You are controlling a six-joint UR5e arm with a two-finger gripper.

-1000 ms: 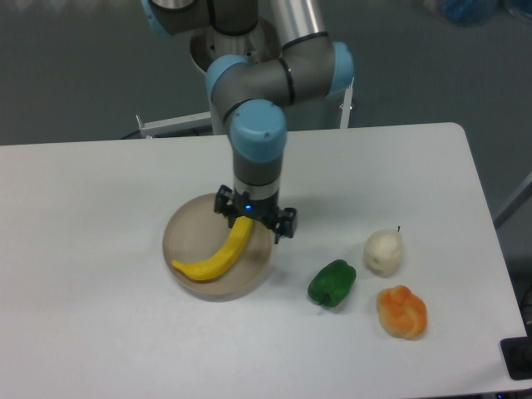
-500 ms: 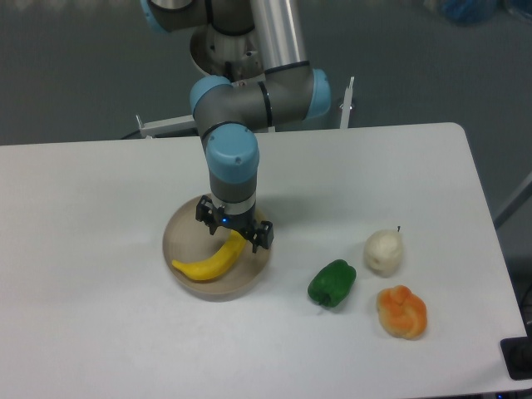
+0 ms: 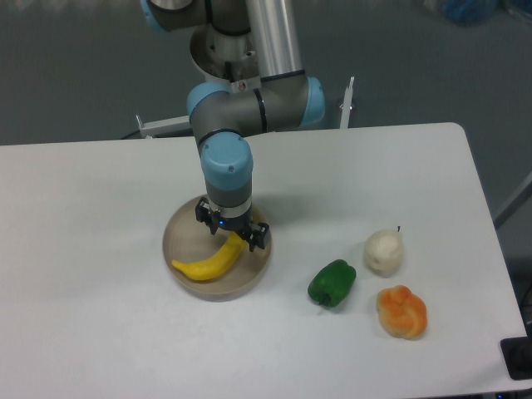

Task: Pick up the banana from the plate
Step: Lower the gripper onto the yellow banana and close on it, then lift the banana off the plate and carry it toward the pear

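The yellow banana (image 3: 208, 263) lies across the round beige plate (image 3: 184, 229) at the middle of the white table. Its upper right end is hidden under my gripper (image 3: 232, 226). The gripper points straight down over that end, low over the plate. Its dark fingers (image 3: 258, 236) stand wide apart, one on each side of the banana, so it is open. I cannot tell whether the fingers touch the banana.
A green pepper (image 3: 332, 283) lies on the table right of the plate. A white garlic-like bulb (image 3: 384, 252) and a lumpy orange fruit (image 3: 402, 312) lie further right. The table's front edge is close below them.
The gripper has moved left over the plate, onto the banana's upper end, and a little lower. The banana and plate have not moved.
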